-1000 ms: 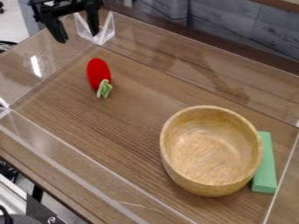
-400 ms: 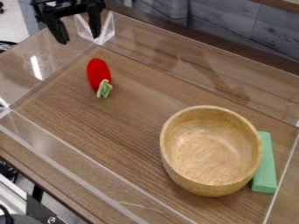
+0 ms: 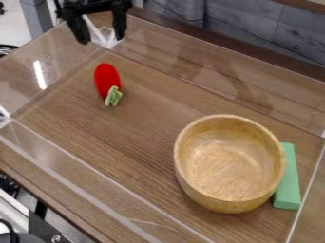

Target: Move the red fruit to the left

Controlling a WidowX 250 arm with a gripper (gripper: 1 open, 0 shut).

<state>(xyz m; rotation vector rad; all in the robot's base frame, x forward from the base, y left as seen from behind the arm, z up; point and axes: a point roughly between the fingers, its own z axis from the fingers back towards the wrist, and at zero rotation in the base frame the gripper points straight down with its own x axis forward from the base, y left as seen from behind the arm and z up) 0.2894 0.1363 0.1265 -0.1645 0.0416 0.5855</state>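
**Waiting on the grasp: fruit not yet in the jaws**

Hovering near the far-left corner of the wood-grain table (image 3: 114,152), the black two-fingered gripper (image 3: 99,23) is hanging with its jaws spread wide and nothing between them. It is pointing down at the surface, and its fingertips are standing clear of the fruit, up toward the far edge, beside the clear plastic wall (image 3: 38,81) that is fencing the table in.

The small red strawberry-like fruit with its green leafy cap (image 3: 106,81) is lying on its side on the bare wood, toward the left edge and nearer the far edge than the near one, with the cap pointing toward the near edge. Nothing is touching it.

The round light-wood bowl (image 3: 230,162) is sitting empty toward the near-right corner, well apart from the fruit, and the flat light-green rectangular bar (image 3: 288,177) is lying just beside it along the right edge.

Judging from this, the task is sitting at its opening stage: the fruit is neither gripped nor lifted. Lowering over it, closing on it, carrying it further toward the left edge and releasing it are all looking like work still ahead.
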